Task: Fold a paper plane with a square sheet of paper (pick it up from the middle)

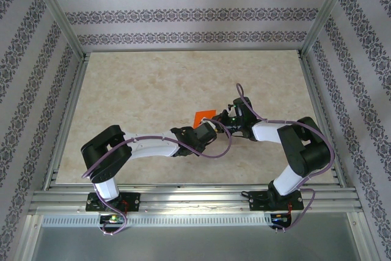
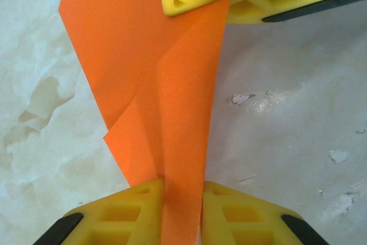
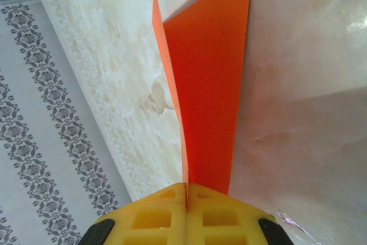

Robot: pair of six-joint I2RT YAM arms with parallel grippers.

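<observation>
The paper (image 1: pixel 204 116) is held just right of the middle of the bench (image 1: pixel 134 90), between the two arms, with a folded flap and a long crease already in it. In the left wrist view it lies with one end between the yellow pads (image 2: pixel 126 219) of the still partly open left jaws, and the right jaws are seen clamped on its other end. In the right wrist view the right jaws are closed on the paper, which stands on edge between them. Whether it touches the bench cannot be told.

The step in hand is judged to be the setting of the centre fold. It would be done well if both grips are held firm and the paper is drawn just taut along the crease, without a tug that could tear it. The two halves should be brought edge to edge before anything is pressed flat.
</observation>
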